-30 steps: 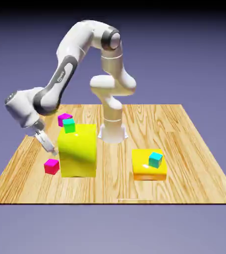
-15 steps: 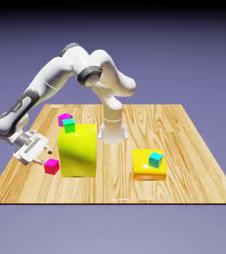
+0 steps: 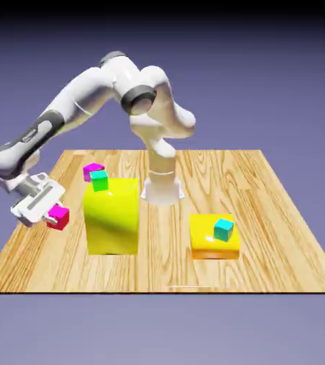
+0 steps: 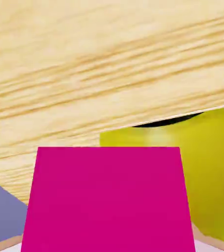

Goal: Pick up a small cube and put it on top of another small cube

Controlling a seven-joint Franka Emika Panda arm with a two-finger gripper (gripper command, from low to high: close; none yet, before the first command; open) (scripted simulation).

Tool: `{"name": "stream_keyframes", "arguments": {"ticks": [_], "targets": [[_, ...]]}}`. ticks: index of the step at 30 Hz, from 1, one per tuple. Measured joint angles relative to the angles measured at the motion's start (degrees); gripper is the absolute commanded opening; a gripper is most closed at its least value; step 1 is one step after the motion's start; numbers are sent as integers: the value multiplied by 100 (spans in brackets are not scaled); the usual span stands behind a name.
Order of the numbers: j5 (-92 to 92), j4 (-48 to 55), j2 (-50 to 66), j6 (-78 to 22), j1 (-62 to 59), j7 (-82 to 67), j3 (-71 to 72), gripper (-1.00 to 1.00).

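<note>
Red cube (image 3: 58,216) is clamped in the gripper (image 3: 53,213), lifted clear of the table (image 3: 265,185) near its 9 o'clock edge; in the hand view the cube (image 4: 106,197) fills the lower middle, hiding the fingertips. Turquoise cube (image 3: 224,229) sits on the low yellow block (image 3: 214,246), toward 4 o'clock from the held cube. The tall yellow block (image 3: 112,217) stands between. Carry is best made high, over or around the tall block, then lowered squarely before release.

The end effector (image 3: 53,214) grips the small cube (image 3: 58,216) above the tabletop (image 3: 265,185), left of the tall yellow block (image 3: 112,217). The cyan cube (image 3: 224,229) sits on the low yellow block (image 3: 214,242) at right.
</note>
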Motion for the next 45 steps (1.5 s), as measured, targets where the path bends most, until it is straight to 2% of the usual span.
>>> {"name": "stream_keyframes", "arguments": {"ticks": [5,12,42,45], "targets": [[-846,-143,-970,492,847,1026,485,-100],[-1393,-288,-1375,705,749,1378,1939,-100],[-2479,-726,-1528,820,-1340,1167,8168,-100],[-2407,-931,-1441,1044,-1383,1045,8338,-100]]}}
